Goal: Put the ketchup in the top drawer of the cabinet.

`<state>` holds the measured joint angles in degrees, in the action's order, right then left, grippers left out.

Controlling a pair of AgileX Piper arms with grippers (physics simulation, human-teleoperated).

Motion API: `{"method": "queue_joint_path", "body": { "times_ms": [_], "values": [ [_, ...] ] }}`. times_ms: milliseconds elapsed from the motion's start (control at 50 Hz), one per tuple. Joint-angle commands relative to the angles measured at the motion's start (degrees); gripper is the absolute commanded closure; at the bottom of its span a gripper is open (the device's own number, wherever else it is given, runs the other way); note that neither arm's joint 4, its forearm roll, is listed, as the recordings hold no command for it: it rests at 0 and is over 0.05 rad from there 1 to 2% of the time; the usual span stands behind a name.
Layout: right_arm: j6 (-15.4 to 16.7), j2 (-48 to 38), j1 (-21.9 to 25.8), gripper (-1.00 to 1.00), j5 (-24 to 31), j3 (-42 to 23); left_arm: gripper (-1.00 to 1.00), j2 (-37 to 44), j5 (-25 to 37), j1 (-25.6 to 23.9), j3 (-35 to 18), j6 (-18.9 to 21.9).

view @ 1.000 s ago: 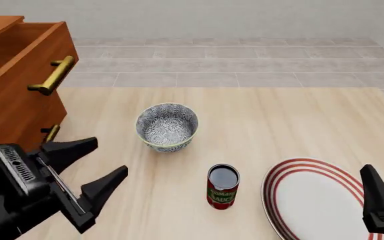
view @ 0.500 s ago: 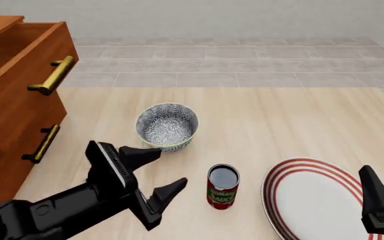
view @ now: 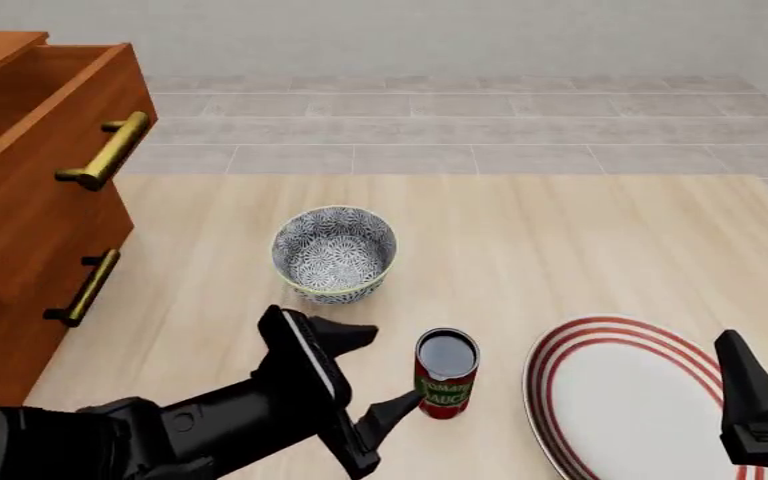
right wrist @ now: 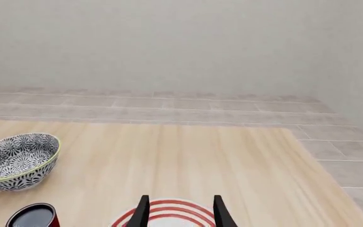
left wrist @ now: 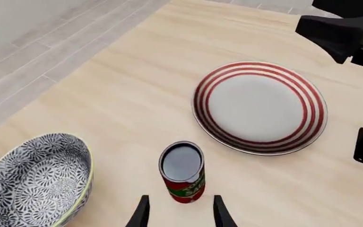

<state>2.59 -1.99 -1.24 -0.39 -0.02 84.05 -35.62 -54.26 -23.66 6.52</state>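
Red ketchup [view: 446, 373] can stands upright on the bench [view: 531, 240], between the grey patterned bowl [view: 335, 251] and the red-striped plate [view: 624, 395], apart from both. Dark glossy top faces up, green label band with white lettering visible.

Left hand [view: 373, 377] sits low just beside the can on its left in the front view, fingers spread wide, nothing between them. One fingertip is close to the can's lower side; can't tell if it touches. Left wrist view: ketchup [left wrist: 182, 171] is centred just ahead of the two fingertips [left wrist: 141, 215], bowl [left wrist: 33, 179] to one side, plate [left wrist: 260, 107] beyond it.

Right hand [view: 762, 410] is at the front view's bottom right corner, over the plate's near edge. Only part of it shows there. Right wrist view shows its fingers [right wrist: 218, 210] apart, empty, above the plate rim [right wrist: 168, 212], with the bowl [right wrist: 17, 161] and the can's top [right wrist: 34, 216] off to the side.

Cabinet [view: 17, 260] stands at the bench's left edge. Top drawer [view: 51, 110] is pulled out, open at the top, brass bar handle [view: 104, 152] on its front. Lower drawer's handle [view: 81, 288] sits below it; that drawer looks closed. Ketchup is well apart from the cabinet.
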Motion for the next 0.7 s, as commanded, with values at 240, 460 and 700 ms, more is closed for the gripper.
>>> {"method": "queue_joint_path", "body": {
  "times_ms": [240, 460, 700],
  "values": [
    [0.03, 0.08, 0.0, -1.0, 0.4, 0.01, -1.0, 12.27, -7.22, 1.53, -1.21, 1.6],
    [0.0, -0.15, 0.0, -1.0, 0.38, 0.01, -1.0, 15.75, -8.7, 1.44, -2.02, 1.64],
    [-0.09, -0.47, -0.03, -1.0, 0.16, 0.0, -1.0, 17.6, -7.02, 0.88, -5.1, 2.21]
  ]
}}
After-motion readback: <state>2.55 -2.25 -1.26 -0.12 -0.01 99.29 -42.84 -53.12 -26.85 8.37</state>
